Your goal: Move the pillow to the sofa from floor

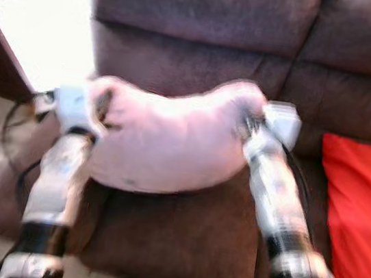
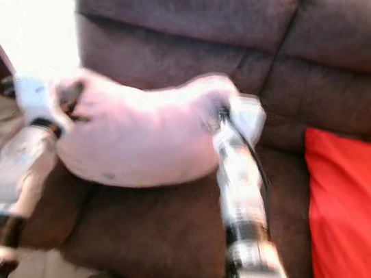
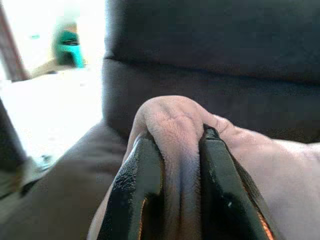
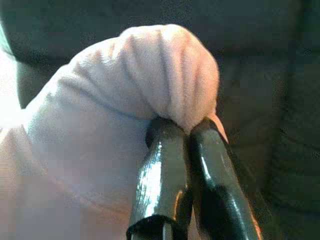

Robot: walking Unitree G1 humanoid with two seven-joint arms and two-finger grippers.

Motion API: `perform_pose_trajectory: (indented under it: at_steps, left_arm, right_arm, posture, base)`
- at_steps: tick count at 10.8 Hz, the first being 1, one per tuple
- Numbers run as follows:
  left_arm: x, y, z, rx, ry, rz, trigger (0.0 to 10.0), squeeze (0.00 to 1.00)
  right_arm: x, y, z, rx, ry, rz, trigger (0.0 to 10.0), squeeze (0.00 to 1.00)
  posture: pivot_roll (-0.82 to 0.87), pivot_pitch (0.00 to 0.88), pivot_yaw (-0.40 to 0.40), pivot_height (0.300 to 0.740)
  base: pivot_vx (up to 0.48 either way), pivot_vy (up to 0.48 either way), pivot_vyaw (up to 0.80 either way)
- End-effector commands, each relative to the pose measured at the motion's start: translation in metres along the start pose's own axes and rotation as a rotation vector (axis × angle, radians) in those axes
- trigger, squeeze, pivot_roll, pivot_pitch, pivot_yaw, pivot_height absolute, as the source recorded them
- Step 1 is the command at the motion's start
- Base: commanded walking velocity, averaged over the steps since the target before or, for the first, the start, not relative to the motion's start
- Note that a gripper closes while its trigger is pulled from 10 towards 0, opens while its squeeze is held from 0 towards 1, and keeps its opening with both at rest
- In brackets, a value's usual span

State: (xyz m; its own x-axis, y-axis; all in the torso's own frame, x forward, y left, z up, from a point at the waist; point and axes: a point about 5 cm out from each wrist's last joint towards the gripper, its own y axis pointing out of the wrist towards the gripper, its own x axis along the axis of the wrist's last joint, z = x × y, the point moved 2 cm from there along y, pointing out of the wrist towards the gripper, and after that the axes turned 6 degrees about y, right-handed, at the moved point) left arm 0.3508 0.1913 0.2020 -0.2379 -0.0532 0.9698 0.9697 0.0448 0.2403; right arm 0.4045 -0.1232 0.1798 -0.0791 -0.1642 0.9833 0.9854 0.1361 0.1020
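Both the left gripper (image 3: 180, 150) and right gripper (image 4: 187, 132) have fingers clamped on corners of the pink pillow (image 1: 167, 143), over the brown sofa (image 1: 178, 242) seat, beside a red cushion (image 1: 357, 218).

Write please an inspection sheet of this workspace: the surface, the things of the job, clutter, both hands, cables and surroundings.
Surface: brown sofa, seat cushion bare in front of the robot.
Job's things: pale pink pillow, held by both upper corners over the seat; whether its underside touches the cushion cannot be told.
Clutter: red cushion on the seat to the robot's right.
Hands: left hand shut on a bunched pillow corner; right hand shut on the other corner.
Cables: dark cables on the floor by the sofa's left side.
Surroundings: bright floor to the left, a teal object far off; views blurred.
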Motion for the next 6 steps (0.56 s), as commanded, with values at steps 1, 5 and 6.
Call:
perform_pose_trajectory:
  at_steps: [1,5,6]
  left_arm:
    - [0.011,0.001,0.0,0.01,0.019,-0.046,10.0,0.0]
    - [0.017,0.005,0.002,0.082,-0.083,-0.062,10.0,0.0]
    - [0.024,0.007,-0.004,0.066,-0.173,-0.071,10.0,0.0]
  right_arm:
    - [0.005,0.006,0.011,0.048,0.001,-0.019,10.0,0.0]
    - [0.024,0.028,0.039,0.173,0.025,-0.023,10.0,0.0]
    - [0.029,0.031,0.036,0.16,0.015,-0.028,10.0,0.0]
  posture:
    - [0.19,0.157,-0.01,0.74]
    - [0.21,0.195,-0.046,0.74]
    - [0.22,0.202,-0.049,0.74]
  base:
    - [0.0,0.0,0.0]
    - [0.0,0.0,0.0]
    - [0.0,0.0,0.0]
